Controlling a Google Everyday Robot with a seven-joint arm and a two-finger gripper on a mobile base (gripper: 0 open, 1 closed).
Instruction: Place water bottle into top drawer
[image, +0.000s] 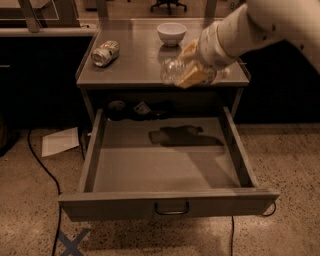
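gripper (196, 74) hangs right of centre in the frame, clamped on the water bottle (172, 71), held sideways over the cabinet (130, 70) top's front edge; top drawer (165, 170) stands pulled open below it.

Matt metal drawer (165, 172), clear plastic bottle (171, 71)
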